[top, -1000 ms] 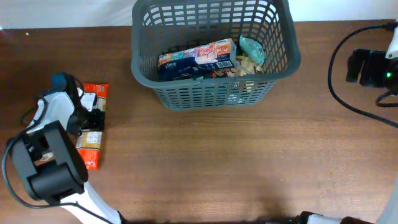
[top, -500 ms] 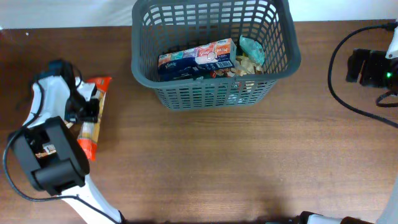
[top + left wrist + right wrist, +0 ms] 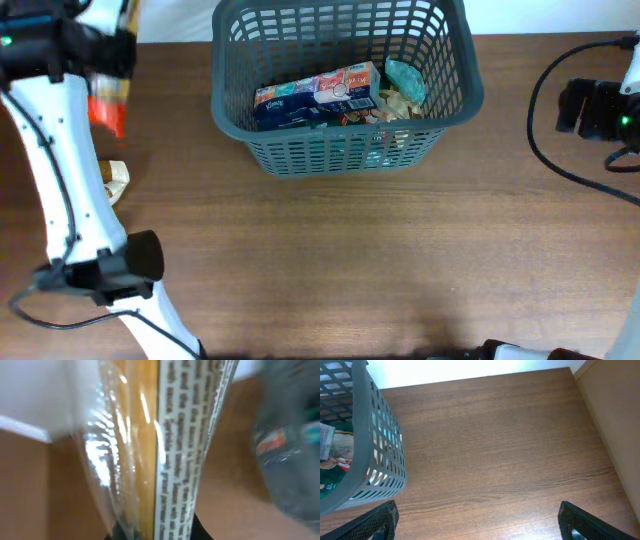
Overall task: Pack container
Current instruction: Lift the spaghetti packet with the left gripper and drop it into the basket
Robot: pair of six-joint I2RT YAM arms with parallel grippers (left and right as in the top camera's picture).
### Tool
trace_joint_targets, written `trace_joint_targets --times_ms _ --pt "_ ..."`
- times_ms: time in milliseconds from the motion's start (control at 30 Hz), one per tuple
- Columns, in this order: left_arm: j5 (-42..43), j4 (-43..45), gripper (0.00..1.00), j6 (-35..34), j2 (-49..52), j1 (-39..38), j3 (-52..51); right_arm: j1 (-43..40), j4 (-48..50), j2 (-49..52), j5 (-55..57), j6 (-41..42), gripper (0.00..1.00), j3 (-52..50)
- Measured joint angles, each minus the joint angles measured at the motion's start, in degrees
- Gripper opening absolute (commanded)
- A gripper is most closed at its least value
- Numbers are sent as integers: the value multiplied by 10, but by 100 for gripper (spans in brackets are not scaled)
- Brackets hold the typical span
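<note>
The container (image 3: 340,152) is a dark grey slotted basket at the table's far middle, holding a blue-and-white tissue pack (image 3: 320,92) and a teal packet (image 3: 405,78). My left gripper (image 3: 113,48) is raised at the far left, left of the basket, shut on an orange packet (image 3: 108,105) that hangs below it. In the left wrist view this packet (image 3: 150,445) fills the frame: clear film, yellow contents, a white printed label, with the blurred basket (image 3: 292,445) to its right. My right gripper (image 3: 479,525) stands open over bare table, the basket's wall (image 3: 375,450) at its left.
A small tan packet (image 3: 115,180) lies on the table at the left, beside my left arm (image 3: 60,190). The right arm's gripper and black cables (image 3: 590,110) sit at the far right edge. A pale wall panel (image 3: 615,420) borders the table's right side.
My left gripper has shut on the orange packet and lifted it off the table toward the far left corner. The tan packet now shows where it lay. The right arm is unmoved.
</note>
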Motion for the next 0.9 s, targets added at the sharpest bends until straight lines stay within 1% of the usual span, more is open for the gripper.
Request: trace_joint_targets --times_ms 33,100,167,333,400,433,467,500,533,600,733,800,867,900 --pt "4 0 1 12 0 -8 21 0 -1 0 0 0 99 0" --pt "20 3 1 78 -2 -55 85 0 0 0 0 0 99 0" --pt "30 4 2 146 -5 -104 110 0 -1 0 0 0 99 0" --pt "57 2 1 315 -4 -231 118 0 -1 0 0 0 99 0" --pt "62 1 2 354 5 -266 118 0 -1 0 0 0 99 0" --pt "64 1 6 365 10 -277 119 0 -1 0 0 0 99 0" --pt "64 1 17 375 17 -288 120 0 0 0 0 0 99 0" --pt "65 1 23 383 27 -296 122 0 0 0 0 0 99 0" --pt "65 1 34 389 41 -304 122 0 -1 0 0 0 99 0" --pt "65 -5 36 400 85 -315 122 0 -1 0 0 0 99 0" --pt "64 -17 37 390 163 -316 122 0 0 0 0 0 99 0" --pt "63 -17 41 376 190 -316 122 0 0 0 0 0 99 0" --pt "59 -17 45 366 197 -316 122 0 0 0 0 0 99 0" --pt "57 -17 50 365 196 -316 122 0 -1 0 0 0 99 0"
